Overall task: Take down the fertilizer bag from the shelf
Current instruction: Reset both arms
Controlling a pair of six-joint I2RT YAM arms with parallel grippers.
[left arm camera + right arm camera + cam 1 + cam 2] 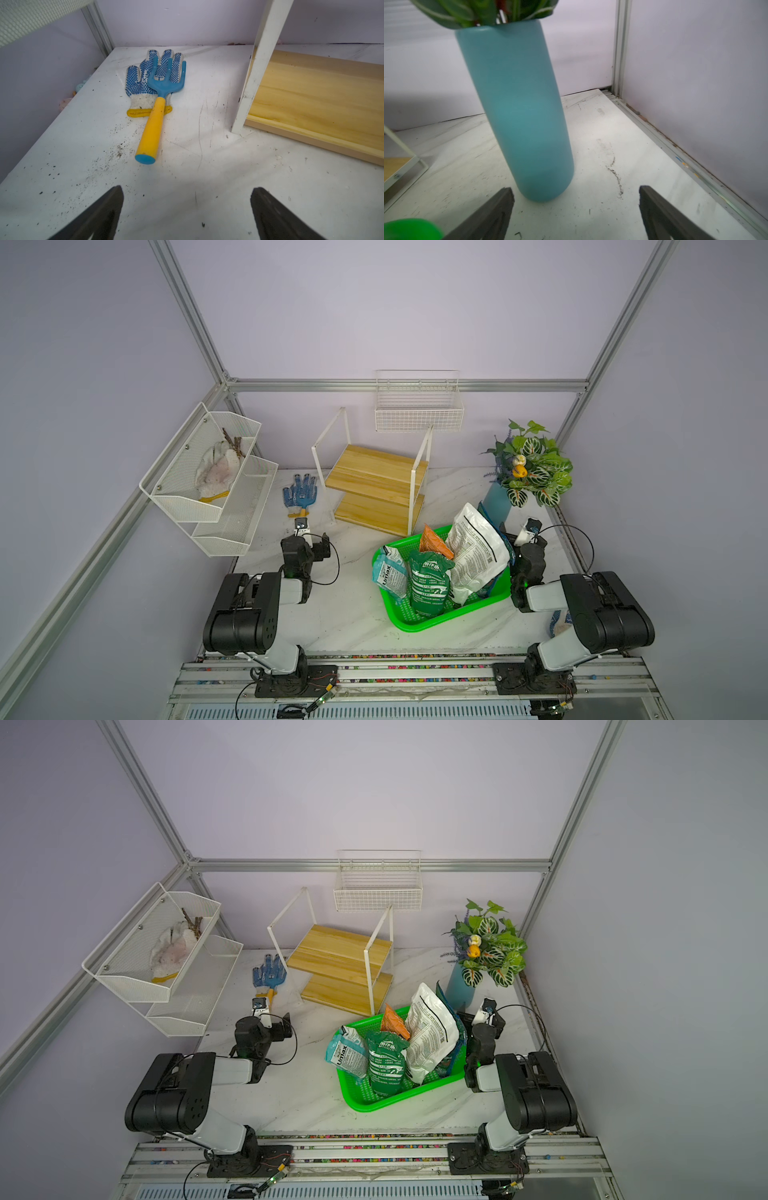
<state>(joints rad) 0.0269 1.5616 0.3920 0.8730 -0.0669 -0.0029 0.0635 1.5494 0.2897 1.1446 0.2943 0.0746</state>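
Overhead, in both top views, the shelf (374,485) (340,957) stands at the back of the surface (332,614) (291,1094); the white fertilizer bag (478,556) (430,1036) leans in the green basket (415,624) (365,1104), in front of the shelf and off its boards. Left wrist view: left pincer (187,193) released, jaws wide, facing a hand rake (152,128) lying on a glove (135,83). Right wrist view: right pincer (575,189) likewise released, before the teal vase (517,104).

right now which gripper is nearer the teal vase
Right. The right gripper sits open just in front of the teal vase; the left gripper is across the table, by the garden fork and shelf.
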